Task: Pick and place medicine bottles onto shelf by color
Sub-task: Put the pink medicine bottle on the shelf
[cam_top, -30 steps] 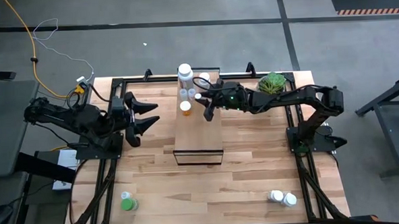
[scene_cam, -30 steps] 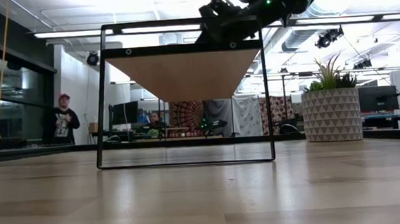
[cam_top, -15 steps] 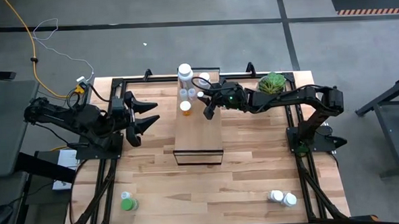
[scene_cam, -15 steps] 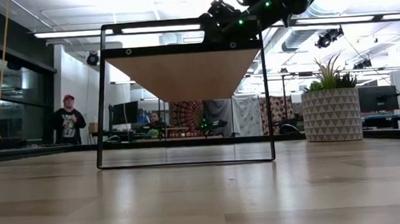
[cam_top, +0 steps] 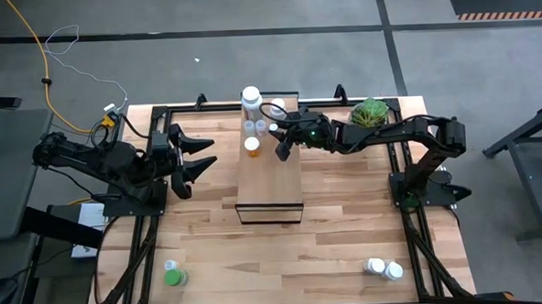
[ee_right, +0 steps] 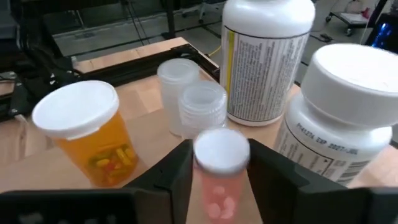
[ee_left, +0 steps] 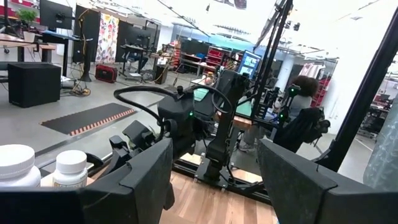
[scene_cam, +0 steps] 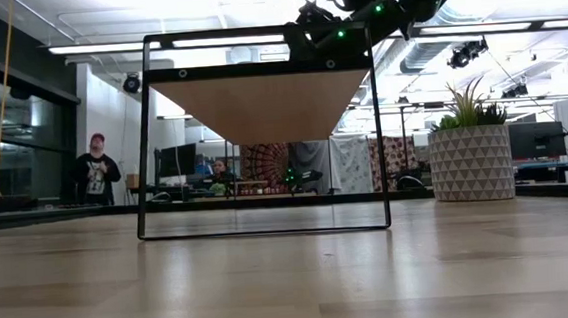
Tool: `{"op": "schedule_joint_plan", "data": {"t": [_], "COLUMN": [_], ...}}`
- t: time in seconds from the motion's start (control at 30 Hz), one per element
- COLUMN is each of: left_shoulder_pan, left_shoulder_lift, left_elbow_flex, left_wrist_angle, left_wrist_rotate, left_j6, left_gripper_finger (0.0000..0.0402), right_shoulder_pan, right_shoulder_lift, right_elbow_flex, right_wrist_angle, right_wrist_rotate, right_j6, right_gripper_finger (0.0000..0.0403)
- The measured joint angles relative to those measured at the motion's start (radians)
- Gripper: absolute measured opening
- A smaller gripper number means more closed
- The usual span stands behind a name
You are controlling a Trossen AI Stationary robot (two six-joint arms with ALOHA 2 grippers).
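The shelf (cam_top: 270, 181) is a pale plank on a black frame (scene_cam: 262, 130) in the middle of the table. At its far end stand two large white bottles (cam_top: 251, 99) (ee_right: 264, 56), two small clear ones (ee_right: 186, 93) and an orange bottle (cam_top: 251, 145) (ee_right: 87, 130). My right gripper (cam_top: 279, 142) (ee_right: 221, 177) is over that end, next to these bottles, and is opening around a small pink bottle (ee_right: 221, 180). My left gripper (cam_top: 194, 158) (ee_left: 214, 180) waits open to the left of the shelf. My right gripper is opening around the small pink bottle's body just under its white cap (ee_right: 221, 151), one finger (ee_right: 177, 171) on each side. The fingers come slanting down from the table's right side. The bottle stands upright between them. Its base is out of the picture, so I cannot tell whether it stands on the shelf.
A green bottle (cam_top: 174, 277) and a white-capped one (cam_top: 171, 264) stand at the table's near left, two white bottles (cam_top: 383, 268) at the near right. A potted plant (cam_top: 371, 111) (scene_cam: 469, 156) is at the far right. A person (scene_cam: 94, 172) stands in the room behind.
My right gripper has stayed nearly in place above the shelf's far end, opening a little around the small pink bottle.
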Motion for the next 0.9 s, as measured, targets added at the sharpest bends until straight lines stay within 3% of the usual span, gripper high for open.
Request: {"op": "schedule_joint_plan", "data": {"t": [0.43, 0.77, 0.9], "left_shoulder_pan": [0.000, 0.000, 0.000], "left_shoulder_lift": [0.000, 0.000, 0.000], "left_elbow_flex": [0.000, 0.000, 0.000], "left_wrist_angle": [0.000, 0.000, 0.000], "left_wrist_rotate": [0.000, 0.003, 0.003], "left_j6": [0.000, 0.000, 0.000], "left_gripper_finger": [0.0223, 0.0223, 0.0223], "right_shoulder_pan": [-0.007, -0.007, -0.007], "right_shoulder_lift": [-0.032, -0.129, -0.119], "right_elbow_flex": [0.000, 0.000, 0.000], "right_wrist_angle": [-0.016, -0.048, -0.041], "right_wrist_rotate": [-0.003, -0.042, -0.080], "right_j6": [0.029, 0.004, 0.052], "right_gripper_finger": [0.0220, 0.0220, 0.0173]}}
